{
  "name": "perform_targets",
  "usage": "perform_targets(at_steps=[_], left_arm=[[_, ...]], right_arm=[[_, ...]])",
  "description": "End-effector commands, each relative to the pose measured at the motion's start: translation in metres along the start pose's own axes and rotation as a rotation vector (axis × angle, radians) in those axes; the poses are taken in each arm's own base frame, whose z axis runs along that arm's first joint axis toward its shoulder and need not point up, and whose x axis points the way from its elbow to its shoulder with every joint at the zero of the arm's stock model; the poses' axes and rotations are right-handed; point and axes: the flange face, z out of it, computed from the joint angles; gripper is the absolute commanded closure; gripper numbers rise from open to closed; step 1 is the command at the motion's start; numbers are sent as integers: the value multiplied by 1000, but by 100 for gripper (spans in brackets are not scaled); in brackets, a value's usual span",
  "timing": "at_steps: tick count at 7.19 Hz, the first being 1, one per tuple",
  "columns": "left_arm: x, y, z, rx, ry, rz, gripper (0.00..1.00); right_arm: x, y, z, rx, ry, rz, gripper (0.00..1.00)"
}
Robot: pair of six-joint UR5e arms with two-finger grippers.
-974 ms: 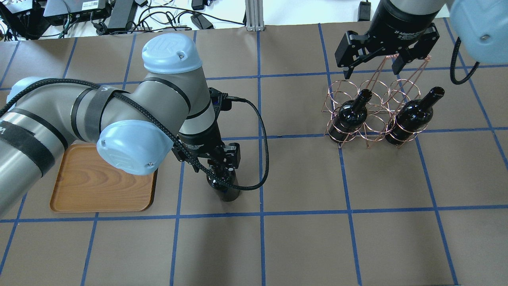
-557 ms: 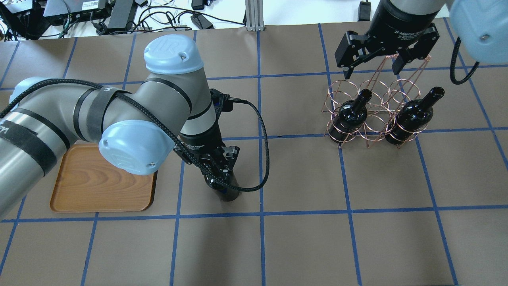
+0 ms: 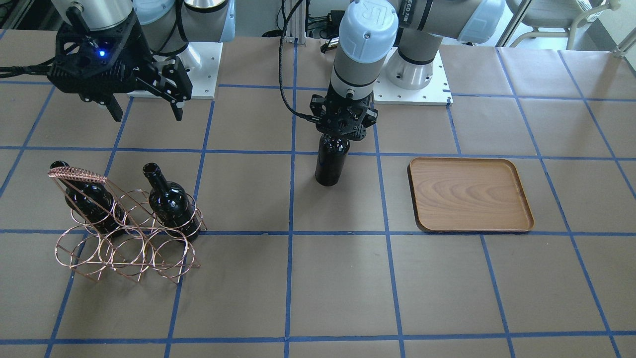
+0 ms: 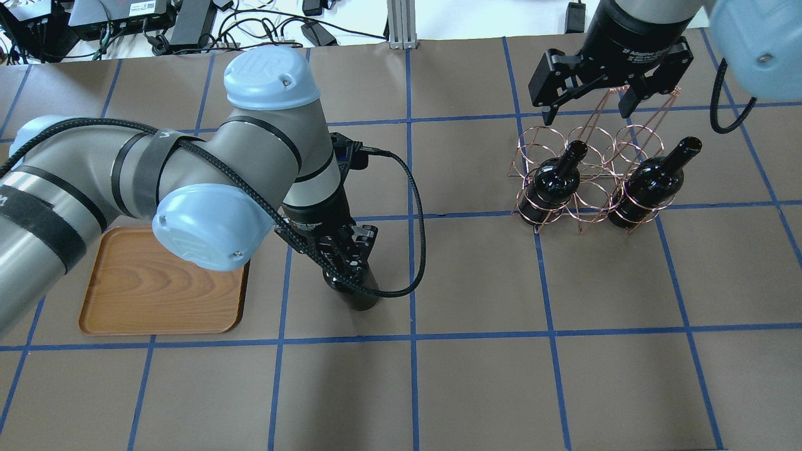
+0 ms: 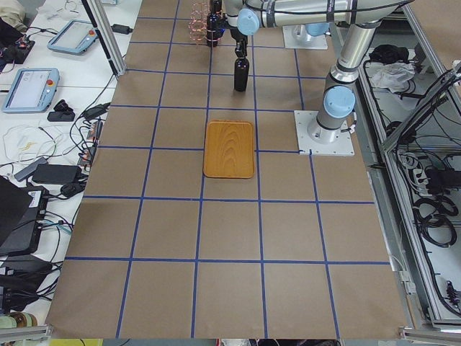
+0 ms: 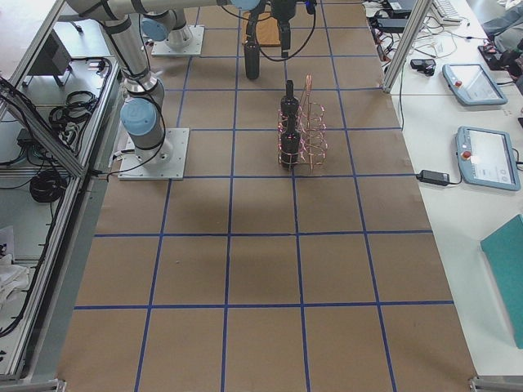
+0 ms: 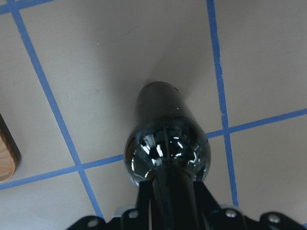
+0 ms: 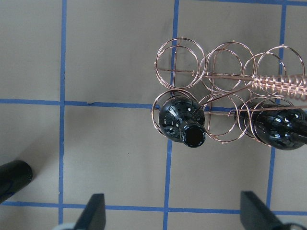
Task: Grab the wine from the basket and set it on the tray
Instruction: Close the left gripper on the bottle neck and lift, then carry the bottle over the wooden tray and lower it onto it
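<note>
My left gripper (image 4: 343,260) is shut on the neck of a black wine bottle (image 4: 362,294), which stands upright between the tray and the basket. The bottle (image 3: 329,166) hangs below the gripper (image 3: 343,130) in the front view. I cannot tell if its base touches the table. The left wrist view looks down the bottle (image 7: 165,143). The wooden tray (image 4: 156,294) lies bare to the bottle's left. My right gripper (image 4: 586,103) is open and empty above the copper wire basket (image 4: 586,200), which holds two more bottles (image 4: 551,181) (image 4: 651,181).
The basket's coiled handle (image 3: 74,174) rises toward the right gripper (image 3: 144,107). In the right wrist view the basket (image 8: 216,81) and its bottles lie beyond the open fingers (image 8: 96,213). Cables and electronics (image 4: 156,19) sit past the table's far edge.
My left gripper's fingers have closed on the bottle neck. The right arm and the basket have not moved.
</note>
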Motion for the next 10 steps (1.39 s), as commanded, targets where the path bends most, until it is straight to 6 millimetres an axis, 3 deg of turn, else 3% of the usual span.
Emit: perform_targets(at_steps=[1, 2, 3, 4, 6, 7, 10], left_arm=[[-17, -7, -53, 30, -48, -13, 100], [-45, -14, -81, 49, -65, -8, 100], [-90, -17, -97, 53, -55, -38, 100], [-150, -20, -102, 42, -39, -39, 100], [-258, -15, -100, 31, -4, -63, 100], [-300, -10, -92, 12, -5, -39, 100], [-380, 5, -61, -80, -11, -40, 100]], right_arm=[[0, 0, 1, -2, 0, 1, 0], [0, 1, 3, -4, 0, 0, 0], [0, 1, 3, -4, 0, 0, 0], [0, 1, 3, -2, 0, 1, 0], [0, 1, 4, -4, 0, 0, 0], [0, 1, 4, -4, 0, 0, 0], [0, 1, 4, -5, 0, 0, 0]])
